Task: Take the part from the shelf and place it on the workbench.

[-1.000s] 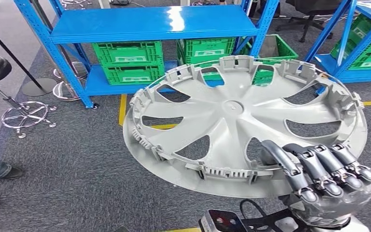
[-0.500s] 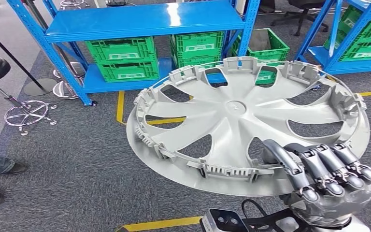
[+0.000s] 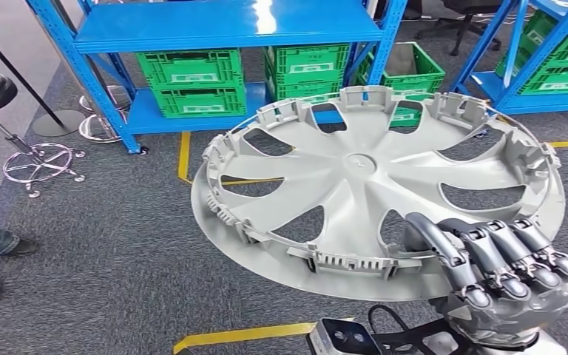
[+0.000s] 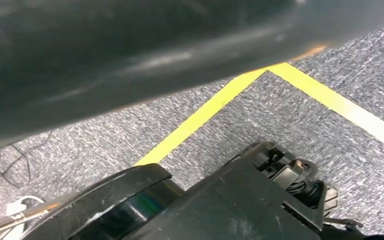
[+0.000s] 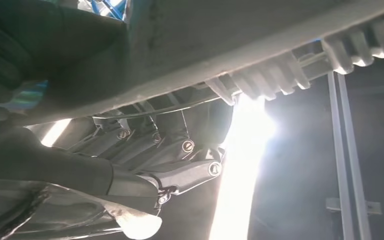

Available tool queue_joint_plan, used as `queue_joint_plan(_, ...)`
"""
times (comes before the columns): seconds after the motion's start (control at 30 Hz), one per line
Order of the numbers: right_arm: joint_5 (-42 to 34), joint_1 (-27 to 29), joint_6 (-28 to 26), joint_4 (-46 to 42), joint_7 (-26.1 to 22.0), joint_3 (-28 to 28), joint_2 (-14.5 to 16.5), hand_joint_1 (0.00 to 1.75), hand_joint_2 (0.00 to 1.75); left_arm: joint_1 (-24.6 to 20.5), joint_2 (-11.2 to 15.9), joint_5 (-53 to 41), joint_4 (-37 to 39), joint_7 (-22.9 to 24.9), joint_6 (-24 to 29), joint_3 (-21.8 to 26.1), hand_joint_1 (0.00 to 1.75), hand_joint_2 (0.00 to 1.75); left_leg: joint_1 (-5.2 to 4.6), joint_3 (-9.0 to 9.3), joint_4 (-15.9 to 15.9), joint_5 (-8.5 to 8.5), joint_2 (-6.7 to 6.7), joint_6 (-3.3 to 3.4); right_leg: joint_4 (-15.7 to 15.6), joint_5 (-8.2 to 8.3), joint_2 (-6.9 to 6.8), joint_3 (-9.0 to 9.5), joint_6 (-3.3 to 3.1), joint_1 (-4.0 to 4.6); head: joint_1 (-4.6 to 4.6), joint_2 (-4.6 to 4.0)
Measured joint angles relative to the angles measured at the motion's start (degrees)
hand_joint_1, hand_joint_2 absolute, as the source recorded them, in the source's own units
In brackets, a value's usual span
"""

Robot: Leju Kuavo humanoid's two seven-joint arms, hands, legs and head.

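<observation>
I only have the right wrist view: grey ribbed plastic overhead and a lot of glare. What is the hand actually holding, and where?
Observer: The right hand grips a grey wheel cover by its near rim, with the fingers curled over the edge onto the ribbed inner side.
Operator: What's in front of me?
Observer: A blue shelf holding green crates stands beyond the cover, across grey carpet.
Operator: Anyone nearby?
Observer: A person's shoes are at the left edge of the head view, well apart from the cover.
</observation>
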Motion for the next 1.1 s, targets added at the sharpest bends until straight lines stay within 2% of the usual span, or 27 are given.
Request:
queue_joint_plan(0.17, 0.0, 0.0, 0.0, 0.0, 0.0, 0.0, 0.0, 1.75, 1.75, 0.0, 0.0, -0.2, 0.0, 0.0, 0.0, 0.0, 0.00, 0.00, -0.22, -0.32, 0.0, 0.37, 0.02, 0.56, -0.2, 0.52, 0.01, -0.25, 0.74, -0.23, -0.01, 0.00)
queue_joint_plan(0.27, 0.0, 0.0, 0.0, 0.0, 0.0, 0.0, 0.0, 1.75, 1.75, 0.0, 0.0, -0.3, 0.0, 0.0, 0.0, 0.0, 0.00, 0.00, -0.30, -0.48, 0.0, 0.55, 0.02, 0.77, -0.2, 0.72, 0.01, -0.42, 0.92, -0.33, -0.02, 0.00)
queue_joint_plan(0.8, 0.0, 0.0, 0.0, 0.1, 0.1, 0.0, 0.0, 1.75, 1.75, 0.0, 0.0, -1.0, 0.0, 0.0, -0.5, 0.0, 0.00, 0.00, -0.30, -0.69, 0.0, 0.92, 0.02, 0.73, -0.1, 0.95, 0.00, -0.73, 0.85, -0.33, -0.02, 0.00)
queue_joint_plan(0.87, 0.0, 0.0, 0.0, 0.1, 0.5, 0.0, 0.0, 1.75, 1.75, -0.1, 0.0, -1.1, 0.0, 0.0, -0.5, 0.1, 0.00, 0.00, -0.44, -0.75, 0.2, 0.95, 0.02, 1.04, -0.4, 1.25, 0.01, -0.68, 1.16, -0.45, -0.04, 0.00)
queue_joint_plan(0.93, 0.0, 0.0, 0.0, 0.1, 1.0, 0.1, 0.0, 1.75, 1.75, -0.2, -0.1, -1.2, 0.0, 0.0, -0.5, 0.1, 0.00, 0.00, -0.25, -0.57, -0.7, 1.52, 0.25, 1.67, -0.6, 1.29, 0.07, -0.83, 1.64, -0.45, -0.03, 0.00)
queue_joint_plan(1.0, 0.0, 0.0, 0.0, 0.1, 1.3, 0.2, -0.1, 1.75, 1.75, -0.4, -0.2, -1.2, 0.0, 0.0, -0.5, 0.2, 0.00, 0.00, 0.19, -0.40, -1.9, 2.29, 0.71, 2.18, 2.2, -0.78, 0.18, -2.34, 1.88, -0.41, 0.07, 0.00)
queue_joint_plan(1.07, 0.0, 0.1, 0.0, 0.1, 1.6, 0.2, -0.1, 1.75, 1.75, -0.4, -0.3, -1.3, -0.1, 0.0, -0.5, 0.3, 0.00, 0.00, 0.32, -0.62, -2.1, 2.53, 1.32, 2.33, 9.6, -4.65, 0.22, -5.78, 2.18, -0.66, 0.14, 0.00)
queue_joint_plan(1.1, 0.0, 0.1, 0.0, 0.2, 1.7, 0.2, -0.1, 1.75, 1.75, -0.4, -0.4, -1.3, -0.1, 0.0, -0.6, 0.3, 0.00, 0.00, 0.36, -0.76, -2.1, 2.55, 1.68, 2.27, 13.2, -6.03, 0.20, -7.46, 2.40, -0.84, 0.16, 0.00)
